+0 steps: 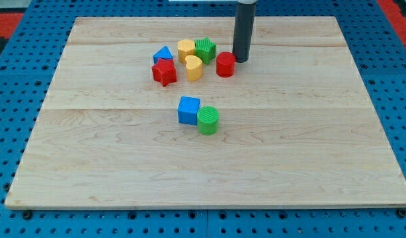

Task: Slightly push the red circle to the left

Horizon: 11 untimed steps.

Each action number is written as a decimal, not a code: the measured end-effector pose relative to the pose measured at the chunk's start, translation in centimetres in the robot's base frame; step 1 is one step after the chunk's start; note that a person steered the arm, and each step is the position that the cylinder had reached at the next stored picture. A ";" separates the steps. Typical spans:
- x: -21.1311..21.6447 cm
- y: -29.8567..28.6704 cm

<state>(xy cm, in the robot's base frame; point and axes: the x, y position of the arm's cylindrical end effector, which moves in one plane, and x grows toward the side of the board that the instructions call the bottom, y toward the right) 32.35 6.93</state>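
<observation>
My tip: the lower end of the straight dark rod, my tip (241,61), rests on the board in the upper middle of the frame; it is a bare rod end with no fingers to open or close, and it has hold of nothing

Task block: the red circle, a short red cylinder block (225,65), sits just to the view's left of my tip and slightly lower in the frame; the two look touching or all but touching, and I cannot tell which

Near cluster: the green star-shaped block (205,50) lies up and to the view's left of the red circle; the yellow heart-shaped block (194,67) lies level with the red circle, further left; the yellow rounded block (186,49) sits just beside the green star on its left

Far cluster: the blue triangular block (163,55) and the red star-shaped block (164,73) stand at the left end of the group, blue above red

Lower pair: the blue cube block (188,110) and the green ribbed cylinder block (207,120) sit touching near the centre of the frame, well apart from my tip

Surface: a pale wooden board (309,152) on a blue perforated base (401,99)
</observation>
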 end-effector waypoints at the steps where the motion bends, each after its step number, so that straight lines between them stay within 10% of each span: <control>1: 1.7 2.0; 11: 2.6 1.2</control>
